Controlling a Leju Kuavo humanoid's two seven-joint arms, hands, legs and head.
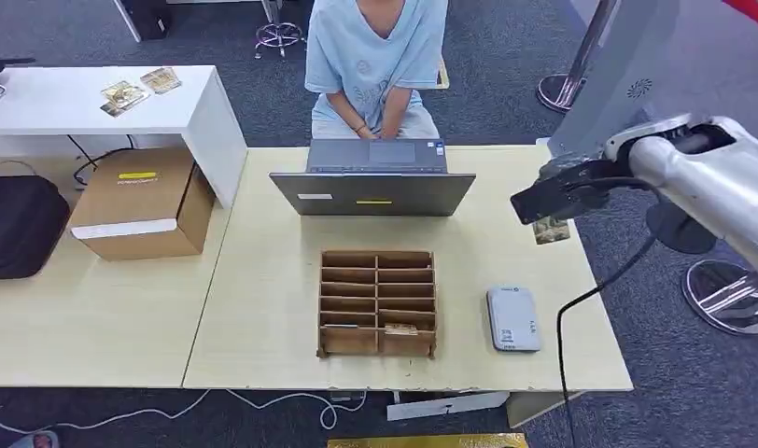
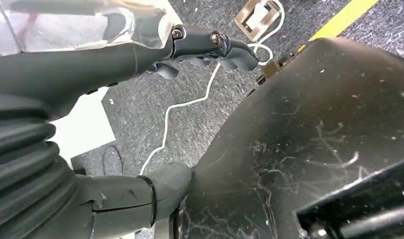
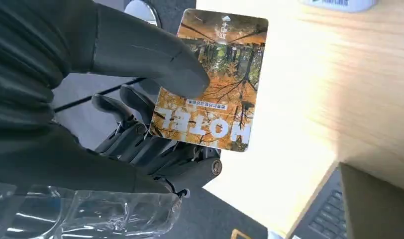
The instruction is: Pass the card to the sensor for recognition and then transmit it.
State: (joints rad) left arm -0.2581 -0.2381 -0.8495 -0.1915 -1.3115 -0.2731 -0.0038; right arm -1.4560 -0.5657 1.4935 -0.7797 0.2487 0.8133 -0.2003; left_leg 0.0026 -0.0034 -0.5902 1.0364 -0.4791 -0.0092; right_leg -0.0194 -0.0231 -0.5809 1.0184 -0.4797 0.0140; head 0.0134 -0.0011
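In the right wrist view the card [image 3: 215,82] is seen pinched by the right hand [image 3: 140,99]; the left hand [image 2: 155,114] is released; a card lies in the wooden organizer [image 1: 377,303].

Even, bright lighting is seen overhead; beyond the right hand [image 3: 140,124] the bench [image 3: 309,99] is overexposed and blurred.
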